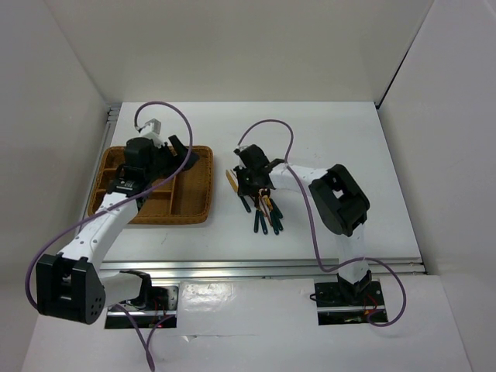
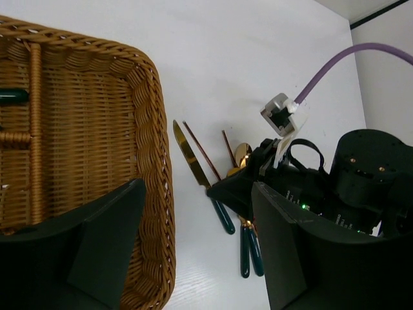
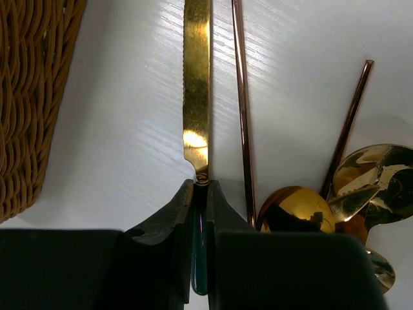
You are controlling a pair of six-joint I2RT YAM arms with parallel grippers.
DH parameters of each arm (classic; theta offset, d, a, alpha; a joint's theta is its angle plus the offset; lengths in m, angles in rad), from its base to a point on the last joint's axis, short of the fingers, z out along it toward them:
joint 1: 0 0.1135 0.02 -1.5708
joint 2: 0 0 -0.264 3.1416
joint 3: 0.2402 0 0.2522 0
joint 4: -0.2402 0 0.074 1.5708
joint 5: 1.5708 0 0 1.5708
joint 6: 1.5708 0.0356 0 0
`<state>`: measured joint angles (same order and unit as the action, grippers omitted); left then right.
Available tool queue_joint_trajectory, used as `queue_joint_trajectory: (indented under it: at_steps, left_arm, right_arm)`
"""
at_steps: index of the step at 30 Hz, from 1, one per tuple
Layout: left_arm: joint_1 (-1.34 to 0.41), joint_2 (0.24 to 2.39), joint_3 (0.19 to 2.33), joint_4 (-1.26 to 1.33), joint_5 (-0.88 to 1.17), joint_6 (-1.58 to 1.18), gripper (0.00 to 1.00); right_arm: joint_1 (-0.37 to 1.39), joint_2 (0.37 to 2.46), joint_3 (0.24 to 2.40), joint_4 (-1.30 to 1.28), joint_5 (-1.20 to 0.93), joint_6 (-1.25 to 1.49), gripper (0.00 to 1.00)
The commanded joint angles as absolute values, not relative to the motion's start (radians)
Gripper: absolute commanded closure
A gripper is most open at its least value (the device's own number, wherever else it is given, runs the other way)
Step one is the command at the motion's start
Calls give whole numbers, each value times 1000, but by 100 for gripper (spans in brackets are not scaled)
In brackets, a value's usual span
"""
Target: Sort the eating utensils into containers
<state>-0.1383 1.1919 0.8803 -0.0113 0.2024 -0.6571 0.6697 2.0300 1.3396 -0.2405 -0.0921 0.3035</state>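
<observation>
The knife [image 3: 196, 84] has a gold blade and a teal handle and lies on the white table just right of the wicker tray [image 3: 26, 97]. My right gripper [image 3: 201, 190] is shut on its handle at table level; it also shows in the top view [image 1: 246, 184]. Beside the knife lie two thin chopsticks [image 3: 242, 97], gold spoons [image 3: 297, 210] and more teal handles [image 2: 248, 248]. My left gripper [image 2: 200, 232] is open and empty, hovering over the tray's right rim [image 2: 151, 129]. One teal handle [image 2: 13, 97] lies in a tray compartment.
The tray [image 1: 190, 198] sits at the table's left, with dividers [image 2: 35, 129] inside. The utensil pile [image 1: 267, 217] lies at the middle. My right arm [image 1: 341, 198] reaches in from the right. A purple cable [image 2: 335, 64] loops above it.
</observation>
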Motion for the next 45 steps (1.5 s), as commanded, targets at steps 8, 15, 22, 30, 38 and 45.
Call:
queue_joint_trajectory:
  at_steps: [8,15,22,30,38,45]
  left_arm:
    - [-196,1146,858,-31,270,-647,19]
    - [-261,1068,724,112,475,-669,18]
    - [-336,1132,632,276,543,-690,19]
    - [-417,1285,618,534,488,-776,23]
    - [-472,1417,679,635,442,-805,27]
    - [-492,1482,727,635,393,-805,35]
  right_arm:
    - [675,1999,1376,-376,99,359,99]
    - [638,1870,1443,-405,146,419,100]
    - [617,1725,1394,-318,48,439,100]
    - [617,1622,1293,-178,-69,531,100]
    - [617,1594,1217,-111,-158,577,100]
    - [617,1583,1197,-72,-186,589,100]
